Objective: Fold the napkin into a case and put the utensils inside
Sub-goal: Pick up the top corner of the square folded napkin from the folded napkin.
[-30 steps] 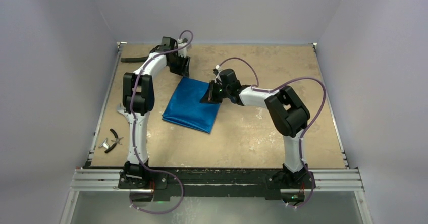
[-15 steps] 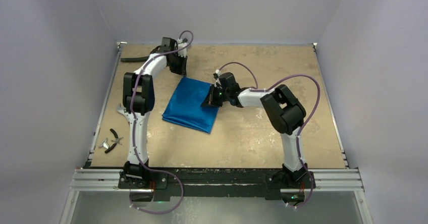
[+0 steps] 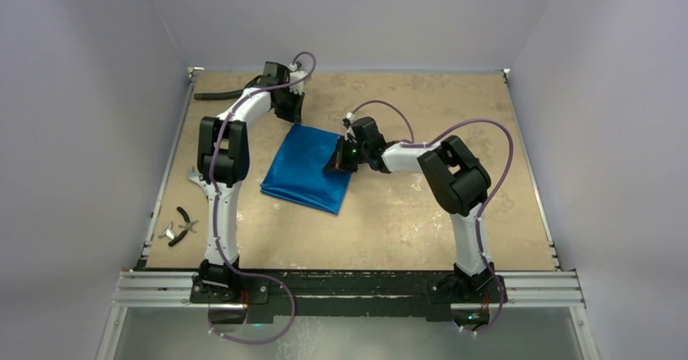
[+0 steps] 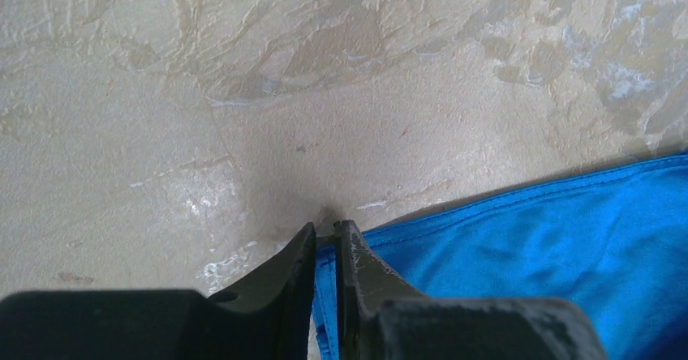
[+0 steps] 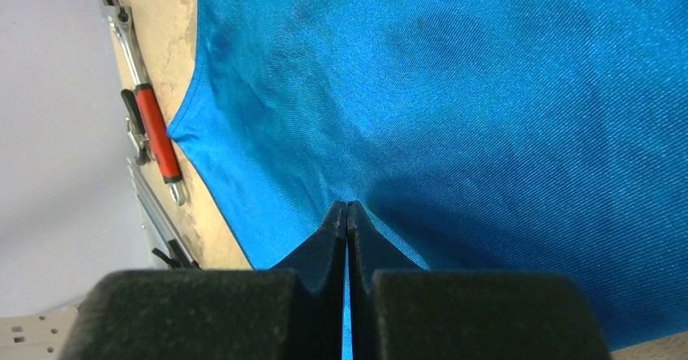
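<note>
A shiny blue napkin [image 3: 308, 168] lies flat on the tan desk [image 3: 406, 214], left of centre, as a slanted four-sided sheet with its long sides running away from the arms. It is not yet a narrow case.

The left end effector [image 3: 292, 113] sits at the napkin's far left corner. The left wrist view shows its two dark fingers nearly together with the blue corner loose between them, low against the desk. The right end effector [image 3: 339, 159] is on the napkin's right edge. In the right wrist view its fingers are pressed closed on a small raised peak of blue cloth.

Over the last second the right arm has lowered its end effector slightly at that edge, while the left has barely moved. The cloth's outline looks unchanged. This suggests the grips are still being adjusted and the next fold is not under way.

A red-handled wrench [image 5: 154, 133] lies beyond the napkin's left side, and black pliers [image 3: 185, 225] rest near the desk's left edge. No fork or spoon can be made out.
</note>
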